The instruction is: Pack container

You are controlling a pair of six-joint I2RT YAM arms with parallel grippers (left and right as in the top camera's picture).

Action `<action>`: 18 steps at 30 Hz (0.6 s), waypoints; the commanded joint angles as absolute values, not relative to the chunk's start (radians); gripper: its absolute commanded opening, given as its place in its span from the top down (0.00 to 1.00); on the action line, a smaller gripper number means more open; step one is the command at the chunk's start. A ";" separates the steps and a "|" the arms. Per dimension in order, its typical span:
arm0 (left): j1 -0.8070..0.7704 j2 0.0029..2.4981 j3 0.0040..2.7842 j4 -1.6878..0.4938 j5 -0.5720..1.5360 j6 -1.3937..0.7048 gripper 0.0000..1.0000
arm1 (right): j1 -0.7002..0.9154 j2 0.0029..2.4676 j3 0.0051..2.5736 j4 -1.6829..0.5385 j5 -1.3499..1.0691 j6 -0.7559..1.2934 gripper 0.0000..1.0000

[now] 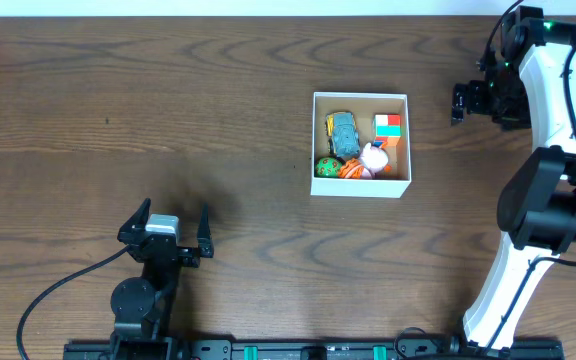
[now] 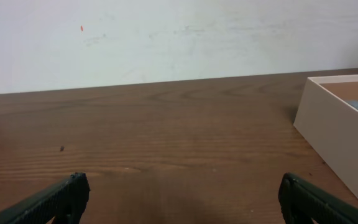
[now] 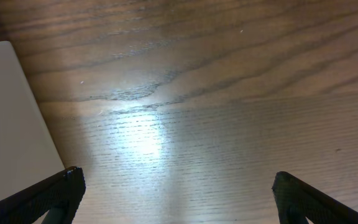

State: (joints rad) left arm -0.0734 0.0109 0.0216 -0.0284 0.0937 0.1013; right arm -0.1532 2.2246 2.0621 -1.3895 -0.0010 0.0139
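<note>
The container (image 1: 360,192) is a square white box with a tan inside, right of the table's middle. It holds a grey-blue toy car (image 1: 342,133), a red, green and white cube (image 1: 388,125), a green ball (image 1: 326,166) and a white and orange toy (image 1: 368,160). Its white wall shows in the left wrist view (image 2: 334,134) and the right wrist view (image 3: 8,124). My left gripper (image 1: 175,225) is open and empty at the front left; its jaws (image 2: 182,199) hang over bare wood. My right gripper (image 1: 458,103) is open and empty just right of the container; its jaws (image 3: 176,196) are over bare wood.
The brown wooden table (image 1: 168,110) spreads all round. A white wall (image 2: 166,37) stands beyond its far edge. The right arm (image 1: 548,160) rises along the right side. A black cable (image 1: 58,290) lies at the front left.
</note>
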 commanded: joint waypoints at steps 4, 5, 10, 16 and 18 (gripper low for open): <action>-0.068 0.004 0.004 -0.062 0.093 0.093 0.02 | -0.145 2.004 1.995 -1.315 -0.009 -0.001 0.01; -0.068 0.004 0.004 -0.062 0.093 0.093 0.01 | -0.145 1.961 1.958 -1.277 -0.021 -0.001 0.01; -0.068 0.004 0.004 -0.062 0.093 0.093 0.02 | -0.142 1.687 1.675 -0.953 -0.175 0.006 0.01; -0.068 0.004 0.004 -0.062 0.093 0.093 0.02 | -0.100 1.341 1.364 -0.658 -0.206 0.033 0.01; -0.068 0.004 0.004 -0.062 0.093 0.093 0.02 | -0.076 1.240 1.274 -0.564 -0.206 0.017 0.01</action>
